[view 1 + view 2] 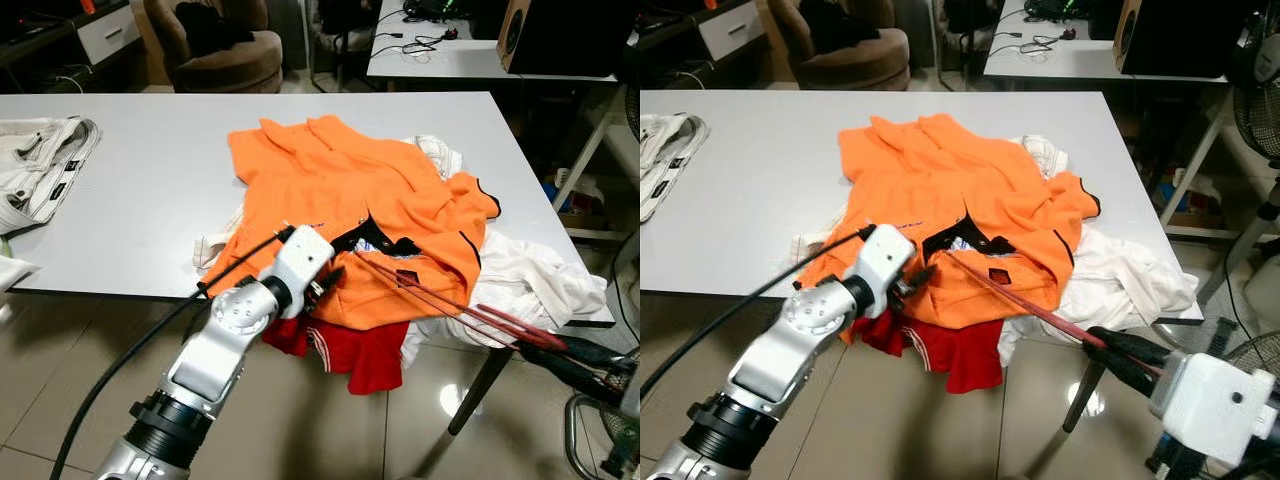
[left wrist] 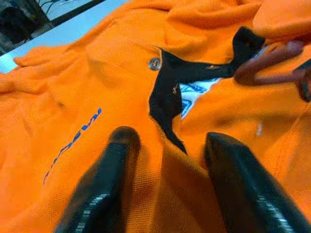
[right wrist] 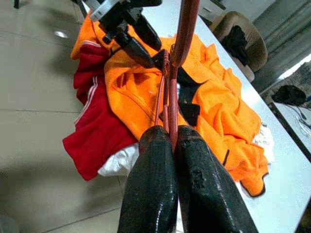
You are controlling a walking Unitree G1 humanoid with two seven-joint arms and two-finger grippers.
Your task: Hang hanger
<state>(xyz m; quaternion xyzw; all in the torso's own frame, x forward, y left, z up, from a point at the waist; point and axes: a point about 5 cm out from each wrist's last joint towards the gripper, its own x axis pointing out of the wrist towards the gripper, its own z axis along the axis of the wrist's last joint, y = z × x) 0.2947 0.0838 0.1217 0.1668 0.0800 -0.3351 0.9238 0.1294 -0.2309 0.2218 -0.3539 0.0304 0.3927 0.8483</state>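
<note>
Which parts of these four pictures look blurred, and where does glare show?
Left wrist view: the left claw and the red hanger are soft, the orange shirt sharper. Right wrist view: the right claw blurs close up. Eye views: a glare spot on the floor tiles.

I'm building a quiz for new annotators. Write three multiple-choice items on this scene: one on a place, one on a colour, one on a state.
1. Where does the red garment lie?
A. hanging over the table's near edge
B. on the armchair
C. on the floor

2. What colour is the collar of the orange polo shirt?
A. white
B. black
C. blue

3. What is the right gripper doing?
A. open above the table
B. shut on the red hanger
C. shut on a white shirt

Answers:
1. A, it droops from under the orange shirt over the table edge.
2. B, the left wrist view shows a black collar.
3. B, its fingers clamp the hanger's wires.
</note>
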